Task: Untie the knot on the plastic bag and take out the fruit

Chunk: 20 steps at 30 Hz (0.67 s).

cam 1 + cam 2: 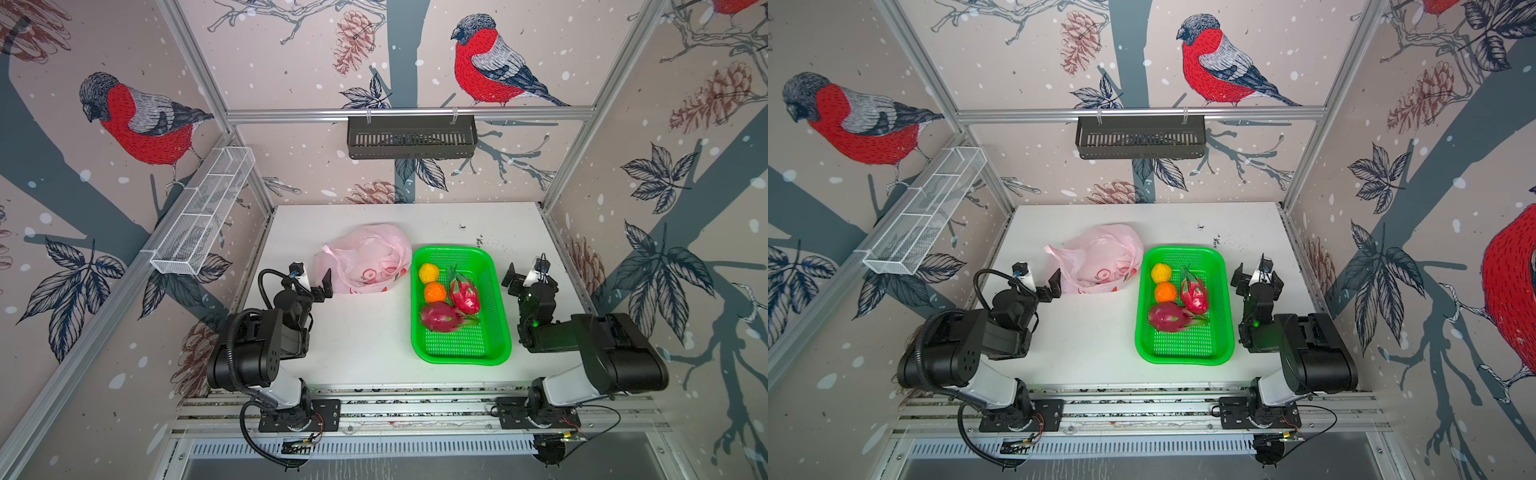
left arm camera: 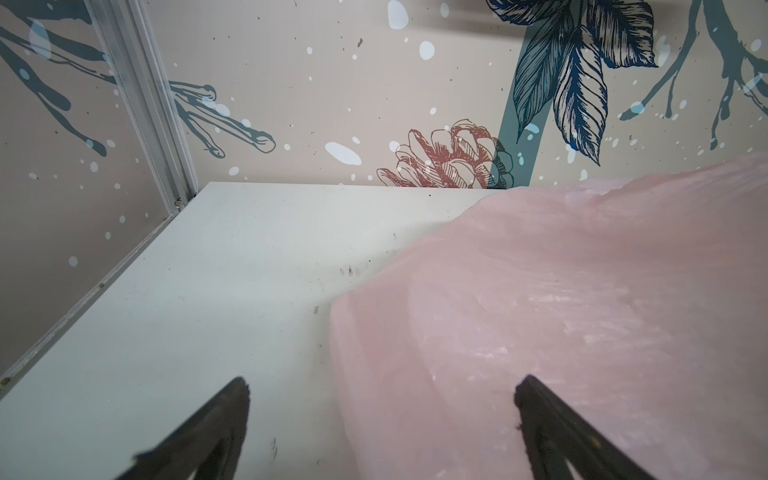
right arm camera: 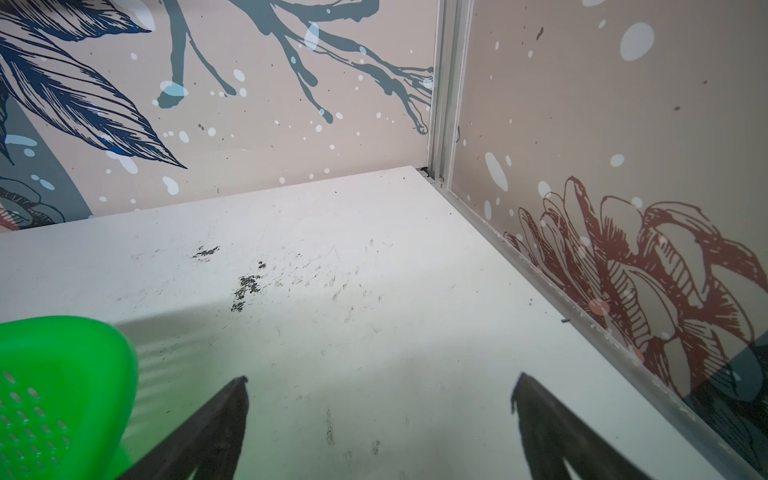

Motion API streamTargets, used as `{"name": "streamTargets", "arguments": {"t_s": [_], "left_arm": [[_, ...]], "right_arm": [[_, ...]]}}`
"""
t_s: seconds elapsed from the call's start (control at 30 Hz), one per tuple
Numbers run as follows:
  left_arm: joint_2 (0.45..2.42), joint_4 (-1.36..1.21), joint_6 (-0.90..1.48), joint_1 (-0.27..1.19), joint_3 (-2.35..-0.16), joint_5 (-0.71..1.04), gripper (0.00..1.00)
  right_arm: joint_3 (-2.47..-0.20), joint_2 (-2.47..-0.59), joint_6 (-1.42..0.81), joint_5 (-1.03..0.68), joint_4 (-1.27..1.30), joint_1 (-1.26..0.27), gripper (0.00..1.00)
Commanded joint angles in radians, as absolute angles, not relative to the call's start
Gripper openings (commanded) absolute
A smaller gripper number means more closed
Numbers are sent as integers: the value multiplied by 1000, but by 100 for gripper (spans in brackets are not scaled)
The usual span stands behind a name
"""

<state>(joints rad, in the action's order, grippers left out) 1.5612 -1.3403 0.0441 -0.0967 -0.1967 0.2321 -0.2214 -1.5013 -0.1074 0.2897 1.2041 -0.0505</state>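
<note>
Left gripper [image 1: 312,270] first: jaws spread wide, holding nothing, parked at the near left edge of the plastic bag [image 1: 365,253], and the left wrist view shows one finger [image 2: 552,424] in front of the pink film [image 2: 561,311], though whether it touches I can't tell. That arm is folded tight, elbow hunched up over the front rail, forearm reaching forward. Over to the right gripper [image 1: 525,268], also gaping and empty, hanging above bare white table [image 1: 365,340] just right of the green basket [image 1: 457,347], its arm folded the same way with the wrist aimed at the far right corner; the basket's corner [image 3: 62,374] sits beside one fingertip in the right wrist view. Now the bag: it lies slack and crumpled at centre, touching the basket's left rim, loop handles [image 1: 402,259] lying loose. And the fruit is all in the basket: one dragon fruit [image 1: 438,318] lying across the middle, the second dragon fruit [image 1: 464,295] just behind it, then the orange ball [image 1: 434,292], and the yellow ball [image 1: 428,273] farthest back.
</note>
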Motion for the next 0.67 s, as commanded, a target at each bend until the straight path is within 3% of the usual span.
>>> {"name": "streamTargets", "arguments": {"t_s": [0.0, 0.63], "left_arm": [[1559, -1374, 23, -95, -201, 227, 99], [1559, -1376, 23, -95, -201, 227, 99]], "right_arm": [[-226, -1503, -102, 302, 1218, -51, 99], [-229, -1503, -107, 272, 1209, -37, 99]]}}
